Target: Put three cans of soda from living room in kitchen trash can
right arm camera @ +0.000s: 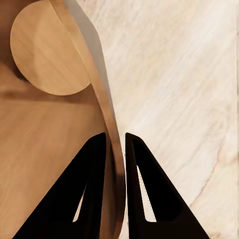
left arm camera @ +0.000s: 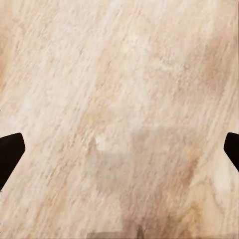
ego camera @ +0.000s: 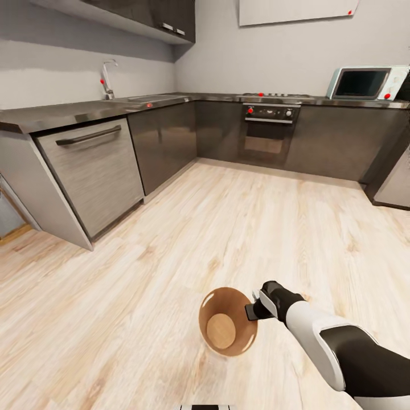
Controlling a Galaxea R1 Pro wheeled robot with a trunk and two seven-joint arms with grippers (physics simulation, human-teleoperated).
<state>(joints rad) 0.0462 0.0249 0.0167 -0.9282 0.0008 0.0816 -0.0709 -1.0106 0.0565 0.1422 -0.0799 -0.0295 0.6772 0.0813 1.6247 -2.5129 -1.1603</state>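
The right tool [right arm camera: 115,144] pinches the bin [ego camera: 228,322] by its rim, mouth up over the kitchen floor [ego camera: 171,273], apparently lifted; the left tool's [left arm camera: 119,149] fingers stand spread.

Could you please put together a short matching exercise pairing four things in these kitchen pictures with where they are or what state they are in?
Things:
1. trash can
2. right gripper
3. microwave
4. oven

Places or states:
A. built into the dark cabinets at the far wall
B. on the countertop at the far right
C. closed on the bin's rim, one finger inside, one outside
D. held above the pale wood floor, nothing visible inside

Pairs: 1-D, 2-C, 3-B, 4-A
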